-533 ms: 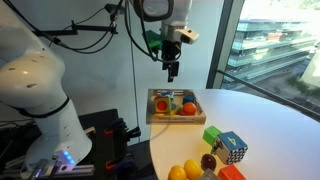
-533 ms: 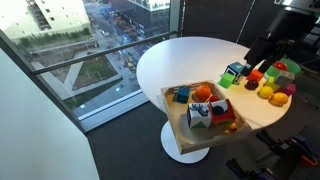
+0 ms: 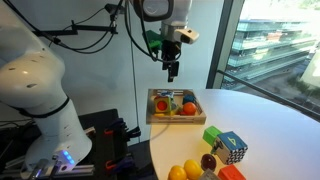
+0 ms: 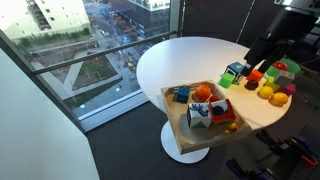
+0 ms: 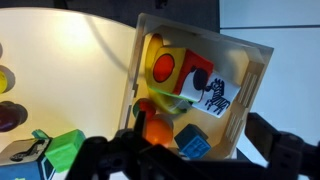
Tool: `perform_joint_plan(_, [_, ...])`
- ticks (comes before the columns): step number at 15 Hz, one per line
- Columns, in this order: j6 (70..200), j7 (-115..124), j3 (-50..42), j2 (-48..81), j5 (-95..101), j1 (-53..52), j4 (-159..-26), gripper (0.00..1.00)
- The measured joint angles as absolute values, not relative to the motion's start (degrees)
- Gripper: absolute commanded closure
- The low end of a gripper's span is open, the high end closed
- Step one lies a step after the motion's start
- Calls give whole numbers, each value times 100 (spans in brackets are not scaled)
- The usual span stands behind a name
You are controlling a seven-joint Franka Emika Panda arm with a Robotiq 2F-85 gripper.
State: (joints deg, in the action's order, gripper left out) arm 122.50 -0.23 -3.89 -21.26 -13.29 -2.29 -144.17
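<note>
My gripper (image 3: 172, 70) hangs open and empty in the air above the wooden box (image 3: 175, 119). The box sits at the edge of the round white table (image 3: 270, 115) and also shows in an exterior view (image 4: 172, 108). In the wrist view the open fingers (image 5: 195, 165) frame the box (image 5: 255, 90) from above. It holds a zebra-print block (image 5: 218, 95), a red and yellow block (image 5: 165, 68), an orange ball (image 5: 158, 130) and a blue block (image 5: 193, 145). The gripper touches nothing.
Loose toys lie on the table beside the box: a green block (image 3: 212, 137), a patterned cube (image 3: 232, 148), and round fruits (image 3: 180, 172). The same cluster shows in an exterior view (image 4: 262, 80). A tall window runs behind the table. The robot base (image 3: 35, 90) stands beside it.
</note>
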Motion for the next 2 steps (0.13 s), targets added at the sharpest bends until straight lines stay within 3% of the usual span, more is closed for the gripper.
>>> perform_joint_plan(2, [12250, -23, -389, -2126, -1329, -229, -14417, 0])
